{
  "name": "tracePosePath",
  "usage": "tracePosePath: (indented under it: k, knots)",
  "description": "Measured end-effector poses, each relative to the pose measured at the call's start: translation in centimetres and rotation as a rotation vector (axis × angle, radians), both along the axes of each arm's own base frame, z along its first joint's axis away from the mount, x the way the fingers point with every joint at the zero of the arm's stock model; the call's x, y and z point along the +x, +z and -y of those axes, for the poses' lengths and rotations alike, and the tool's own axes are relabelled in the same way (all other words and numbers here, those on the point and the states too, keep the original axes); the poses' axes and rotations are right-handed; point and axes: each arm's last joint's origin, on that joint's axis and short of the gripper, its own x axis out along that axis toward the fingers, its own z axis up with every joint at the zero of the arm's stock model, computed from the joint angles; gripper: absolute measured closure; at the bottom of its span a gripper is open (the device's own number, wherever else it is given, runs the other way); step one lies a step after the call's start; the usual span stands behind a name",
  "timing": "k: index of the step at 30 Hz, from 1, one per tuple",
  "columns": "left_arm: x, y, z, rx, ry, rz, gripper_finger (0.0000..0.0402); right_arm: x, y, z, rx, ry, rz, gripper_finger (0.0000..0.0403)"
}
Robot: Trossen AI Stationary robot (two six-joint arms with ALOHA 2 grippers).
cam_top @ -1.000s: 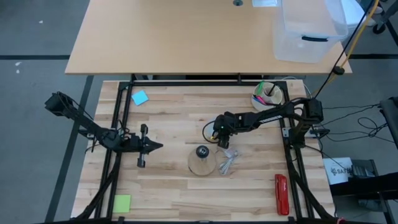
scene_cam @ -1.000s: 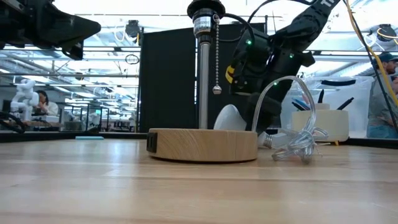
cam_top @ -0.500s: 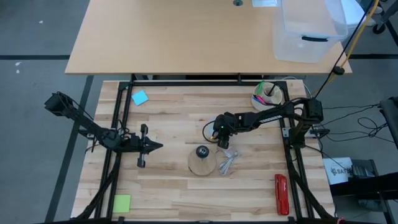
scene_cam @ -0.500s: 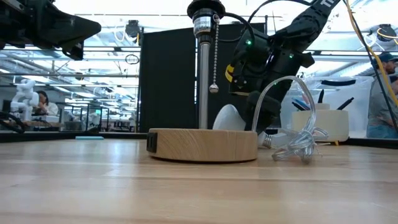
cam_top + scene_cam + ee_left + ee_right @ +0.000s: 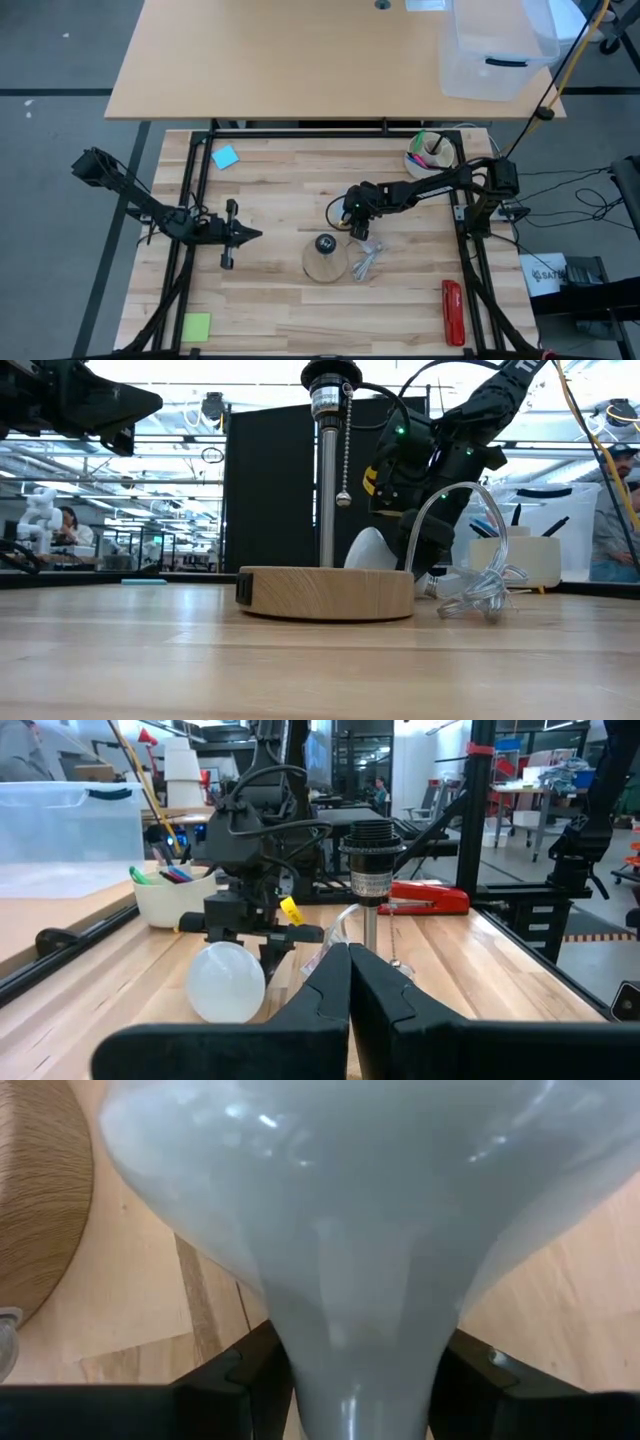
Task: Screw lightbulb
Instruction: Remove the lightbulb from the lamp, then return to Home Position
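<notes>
The white lightbulb (image 5: 228, 982) is on its side just behind the round wooden base (image 5: 325, 262), from which a black socket (image 5: 370, 840) rises on a post. My right gripper (image 5: 352, 226) comes in from the table's right and is partly open around the bulb. In the right wrist view the bulb (image 5: 330, 1190) fills the picture. In the low view its globe (image 5: 372, 550) shows over the wooden disc. My left gripper (image 5: 255, 236) hovers shut and level at the table's left, pointing at the base. My right gripper has the lightbulb's tapering neck (image 5: 360, 1365) between its two fingers (image 5: 250, 1375), one on each side. The fingers slant down from the table's right. The globe points sideways and away from the fingers, close to the tabletop; whether it rests there I cannot tell.
A coil of clear cord (image 5: 368, 258) lies right of the wooden base. A red stapler (image 5: 452, 310) lies near the front right, a white cup of pens (image 5: 430, 152) at the back right. A blue note (image 5: 225, 157) and a green note (image 5: 196, 326) lie at the left.
</notes>
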Motion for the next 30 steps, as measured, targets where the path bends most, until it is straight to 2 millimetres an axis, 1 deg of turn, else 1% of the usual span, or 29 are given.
tracePosePath:
  k: [4,7,8,11,14,18,21,23,26,30]
  knots:
    - [0.0,0.0,0.0,0.0,0.0,0.0,0.0401,0.0,0.3,-0.3,-0.012,0.002,0.008,0.0225]
    - [0.0,0.0,0.0,0.0,0.0,0.0,0.0401,-0.3,1.0,-0.5,-0.029,0.002,0.005,0.0224]
    - [0.0,0.0,0.0,0.0,0.0,0.0,0.0401,-0.4,1.5,-0.6,-0.033,0.002,0.014,0.0221]
    - [0.0,0.0,0.0,0.001,0.0,0.0,0.0401,-0.6,3.6,-0.6,-0.069,-0.007,0.039,0.0204]
    - [0.0,0.0,0.0,-0.001,-0.001,0.004,0.0401,-1.0,5.7,-0.8,-0.11,-0.003,0.069,0.0177]
    - [0.0,0.1,0.0,-0.002,0.0,0.006,0.0401,-1.7,9.6,-1.3,-0.145,0.031,0.205,0.0141]
    - [0.0,0.1,0.0,-0.004,0.0,0.011,0.0401,-3.1,12.4,-1.8,-0.179,0.057,0.306,0.0126]
    - [0.0,0.3,0.0,-0.009,0.0,0.024,0.0401,-4.3,14.5,-2.3,-0.223,0.067,0.378,0.0125]
    - [-0.1,0.4,0.0,-0.006,0.002,0.04,0.0401,-6.5,17.4,-3.0,-0.269,0.102,0.495,0.013]
    - [-0.3,0.9,-0.2,-0.01,0.005,0.074,0.0401,-10.1,21.0,-4.0,-0.338,0.139,0.655,0.0148]
